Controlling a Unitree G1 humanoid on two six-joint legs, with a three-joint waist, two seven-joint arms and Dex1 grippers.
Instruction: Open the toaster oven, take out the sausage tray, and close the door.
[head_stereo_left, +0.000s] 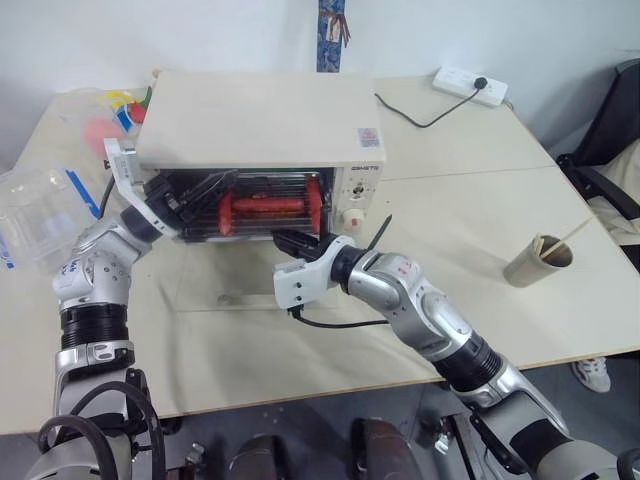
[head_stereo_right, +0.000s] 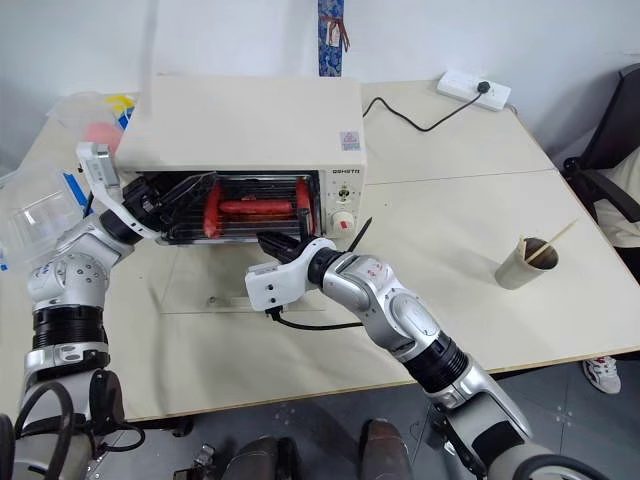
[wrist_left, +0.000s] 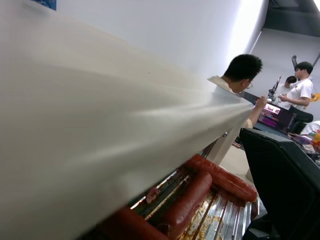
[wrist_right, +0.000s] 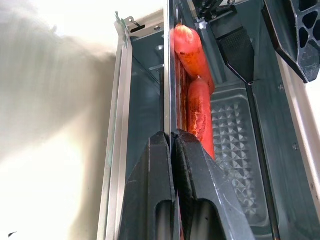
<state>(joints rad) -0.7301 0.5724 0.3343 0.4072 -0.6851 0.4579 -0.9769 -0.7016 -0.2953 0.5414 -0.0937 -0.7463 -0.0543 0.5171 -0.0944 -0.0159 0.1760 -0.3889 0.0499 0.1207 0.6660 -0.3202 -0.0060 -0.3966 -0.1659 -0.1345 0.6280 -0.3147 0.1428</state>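
sausage tray in open toaster oven, right claw closed, seemingly pinching its rim, left claw spread wide inside

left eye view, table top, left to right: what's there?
Clear plastic box → left claw → sausage tray inside the toaster oven → oven knob → power strip → paper cup with sticks.
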